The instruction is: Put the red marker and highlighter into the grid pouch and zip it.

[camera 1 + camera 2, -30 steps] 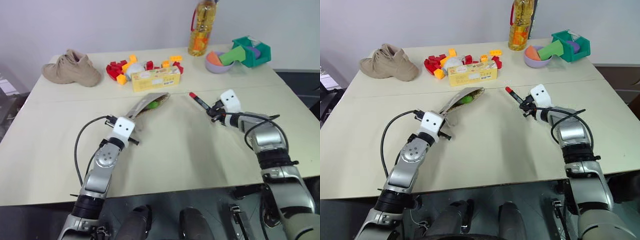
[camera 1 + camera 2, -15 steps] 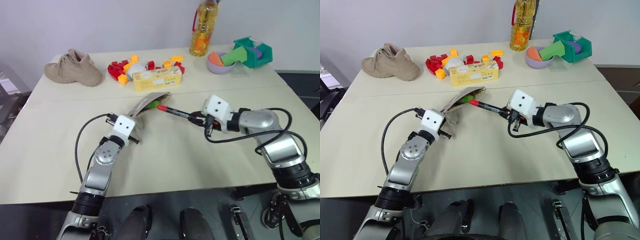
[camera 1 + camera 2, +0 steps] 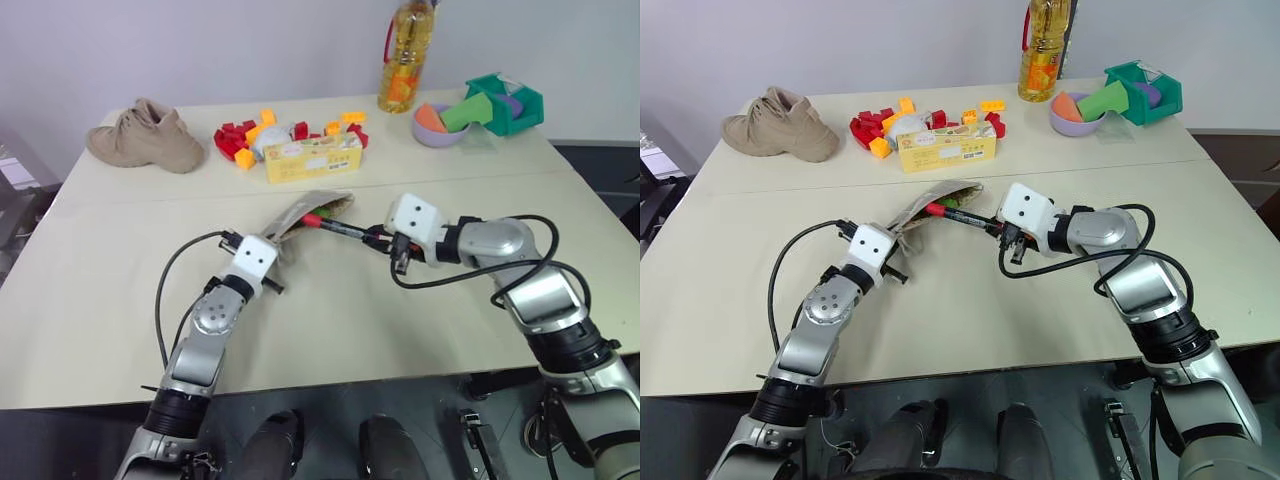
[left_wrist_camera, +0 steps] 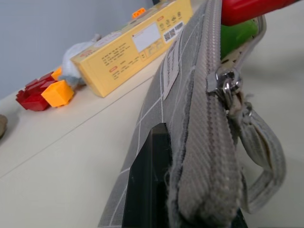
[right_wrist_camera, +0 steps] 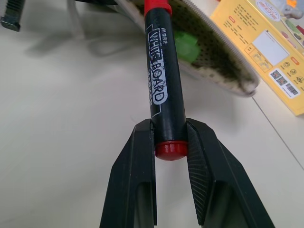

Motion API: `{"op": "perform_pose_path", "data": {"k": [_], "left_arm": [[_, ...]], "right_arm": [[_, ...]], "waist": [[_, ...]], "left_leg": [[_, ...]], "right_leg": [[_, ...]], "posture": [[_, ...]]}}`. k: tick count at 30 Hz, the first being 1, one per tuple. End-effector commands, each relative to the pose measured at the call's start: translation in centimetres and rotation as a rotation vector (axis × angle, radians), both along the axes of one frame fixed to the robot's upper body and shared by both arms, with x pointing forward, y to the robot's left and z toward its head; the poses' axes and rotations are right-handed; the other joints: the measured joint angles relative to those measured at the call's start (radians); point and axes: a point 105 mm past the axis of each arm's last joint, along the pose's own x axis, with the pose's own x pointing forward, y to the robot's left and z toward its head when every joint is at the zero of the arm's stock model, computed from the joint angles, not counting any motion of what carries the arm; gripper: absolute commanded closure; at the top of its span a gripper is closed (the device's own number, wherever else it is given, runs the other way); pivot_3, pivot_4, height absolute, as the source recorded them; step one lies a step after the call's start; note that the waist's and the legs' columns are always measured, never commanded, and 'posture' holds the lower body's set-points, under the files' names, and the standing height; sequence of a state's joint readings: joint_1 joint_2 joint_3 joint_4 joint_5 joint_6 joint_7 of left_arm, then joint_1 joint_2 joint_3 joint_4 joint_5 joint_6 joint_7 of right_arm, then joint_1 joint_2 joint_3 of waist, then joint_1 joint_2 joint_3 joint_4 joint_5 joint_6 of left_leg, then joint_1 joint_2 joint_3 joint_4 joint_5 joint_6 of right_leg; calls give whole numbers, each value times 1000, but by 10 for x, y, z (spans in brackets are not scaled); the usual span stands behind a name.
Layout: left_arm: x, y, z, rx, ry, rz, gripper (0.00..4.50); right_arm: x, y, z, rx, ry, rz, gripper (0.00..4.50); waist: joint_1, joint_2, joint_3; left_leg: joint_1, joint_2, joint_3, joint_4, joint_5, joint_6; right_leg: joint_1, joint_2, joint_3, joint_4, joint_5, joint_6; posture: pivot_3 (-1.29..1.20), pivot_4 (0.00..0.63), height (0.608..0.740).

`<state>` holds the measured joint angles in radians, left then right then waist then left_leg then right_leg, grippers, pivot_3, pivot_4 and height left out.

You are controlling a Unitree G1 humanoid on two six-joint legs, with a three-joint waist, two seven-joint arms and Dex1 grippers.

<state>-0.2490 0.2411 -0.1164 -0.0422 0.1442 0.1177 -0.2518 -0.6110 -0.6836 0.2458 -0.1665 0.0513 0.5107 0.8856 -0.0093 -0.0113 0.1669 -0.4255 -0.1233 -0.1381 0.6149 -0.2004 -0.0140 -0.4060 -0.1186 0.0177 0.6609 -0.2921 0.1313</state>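
The grid pouch (image 3: 303, 212) lies open-mouthed at the table's middle, its near end pinched in my shut left gripper (image 3: 274, 243). In the left wrist view the zipper pull (image 4: 227, 85) hangs beside the opening. The green highlighter (image 5: 185, 44) lies inside the pouch. My right gripper (image 5: 170, 138) is shut on the butt end of the red marker (image 5: 160, 71), a black barrel marked "whiteboard". Its red cap (image 3: 311, 219) sits right at the pouch's mouth, pointing in from the right.
Behind the pouch stands a yellow box (image 3: 312, 158) with red and orange blocks (image 3: 238, 138) around it. A tan shoe (image 3: 143, 135) is at the back left. An oil bottle (image 3: 405, 60), a purple bowl (image 3: 437, 122) and a teal bin (image 3: 505, 100) are at the back right.
My right gripper has carried the red marker leftward from the table's right side to the pouch's mouth and turned it to point in. The left gripper has kept holding the pouch.
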Motion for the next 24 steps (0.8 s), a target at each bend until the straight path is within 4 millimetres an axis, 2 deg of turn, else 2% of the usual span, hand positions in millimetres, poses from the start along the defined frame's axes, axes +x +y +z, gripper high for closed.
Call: {"op": "perform_pose_path", "data": {"k": [1,6,10,15,19,20,24], "left_arm": [[-5,-10,19,5,-83,-53,4500],[-6,-16,23,29,-105,-93,4500],[-13,-31,25,77,-132,-190,4500],[-22,-47,24,101,-136,-293,4500],[-23,-49,20,109,-120,-303,4500],[-23,-48,20,109,-118,-298,4500],[-20,-41,19,98,-105,-262,4500]], "right_arm": [[3,3,14,-49,-88,23,4136],[5,-1,15,-179,-159,47,4136],[9,-2,15,-300,-225,65,4136],[13,14,15,-338,-272,106,4136],[11,22,14,-339,-263,148,4136],[11,22,14,-340,-262,149,3126],[13,16,26,-324,-302,127,1223]], "waist": [[0,0,0],[0,0,0],[-1,0,0],[-1,0,0],[-2,0,0],[-1,0,0],[0,0,0]], "left_leg": [[0,0,0,0,0,0],[0,0,0,0,0,0],[0,0,0,0,0,0],[0,0,0,0,0,0],[0,0,0,0,0,-1],[0,0,0,0,0,-1],[0,0,0,0,0,-1]], "right_leg": [[0,0,0,0,0,0],[0,0,0,0,0,0],[0,0,0,0,0,0],[0,0,0,0,0,0],[0,0,0,0,0,0],[0,0,0,0,0,0],[0,0,0,0,0,0]], "posture": [[0,150,740],[0,150,740],[0,150,740],[0,150,740],[0,150,740],[0,150,740],[0,150,740]]}}
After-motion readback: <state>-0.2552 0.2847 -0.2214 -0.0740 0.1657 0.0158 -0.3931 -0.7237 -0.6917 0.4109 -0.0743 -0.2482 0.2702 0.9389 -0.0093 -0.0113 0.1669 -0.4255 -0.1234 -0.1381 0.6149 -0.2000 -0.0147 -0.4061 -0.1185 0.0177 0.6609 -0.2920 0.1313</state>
